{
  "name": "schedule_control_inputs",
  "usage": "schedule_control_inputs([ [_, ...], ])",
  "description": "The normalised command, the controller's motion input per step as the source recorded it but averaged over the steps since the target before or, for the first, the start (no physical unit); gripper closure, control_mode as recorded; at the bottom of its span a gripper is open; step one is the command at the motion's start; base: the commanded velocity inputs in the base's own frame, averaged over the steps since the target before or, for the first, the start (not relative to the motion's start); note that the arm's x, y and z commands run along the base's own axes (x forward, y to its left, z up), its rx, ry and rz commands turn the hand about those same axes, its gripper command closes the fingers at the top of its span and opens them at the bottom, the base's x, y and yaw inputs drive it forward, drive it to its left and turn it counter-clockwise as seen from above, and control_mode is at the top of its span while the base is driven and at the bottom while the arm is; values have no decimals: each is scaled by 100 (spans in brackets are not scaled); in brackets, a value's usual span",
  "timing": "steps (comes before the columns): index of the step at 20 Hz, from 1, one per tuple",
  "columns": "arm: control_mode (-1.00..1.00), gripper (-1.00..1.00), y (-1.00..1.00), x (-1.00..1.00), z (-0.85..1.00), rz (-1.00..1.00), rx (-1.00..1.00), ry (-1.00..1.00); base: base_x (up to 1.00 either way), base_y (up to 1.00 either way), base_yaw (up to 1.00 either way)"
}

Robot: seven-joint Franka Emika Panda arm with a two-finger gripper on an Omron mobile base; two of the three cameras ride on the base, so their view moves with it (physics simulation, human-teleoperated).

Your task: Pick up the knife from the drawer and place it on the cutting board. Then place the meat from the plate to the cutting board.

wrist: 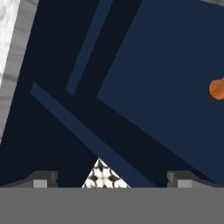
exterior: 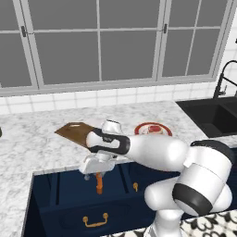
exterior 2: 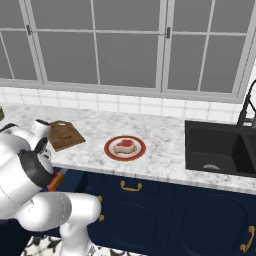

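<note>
Pincer (exterior: 98,175) of the white arm hangs over the open drawer (exterior: 60,192), its fingertips (wrist: 43,179) set wide apart with nothing between them. Directly below it, the knife (exterior: 99,183) lies on the drawer floor, orange handle showing, not yet lifted. Beyond and above the pincer, on the marble counter (exterior: 37,139), the cutting board (exterior: 74,132) sits bare; farther to its right the meat (exterior 2: 125,145) rests on the plate (exterior 2: 125,155). By this look, neither half of the job is done: knife first, meat after. Past the plate lies a black sink (exterior 2: 220,147) with a dark tap (exterior: 222,81), under a wide grey window (exterior: 99,39) and white tiles
</note>
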Motion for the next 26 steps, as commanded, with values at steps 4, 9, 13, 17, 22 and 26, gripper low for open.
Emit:
schedule_control_inputs([
  [4,-100,-100,0,29,-33,-16,-19,9,0,0,0],
  [9,-100,-100,0,41,-27,-7,-18,12,0,0,0],
  [13,-100,-100,10,33,-41,-5,-16,15,0,0,0],
  [17,-100,-100,23,20,-56,-6,-13,14,0,0,0],
  [22,-100,-100,39,2,-50,-7,-8,10,0,0,0],
  [26,-100,-100,54,2,-36,-1,-19,12,0,0,0],
])
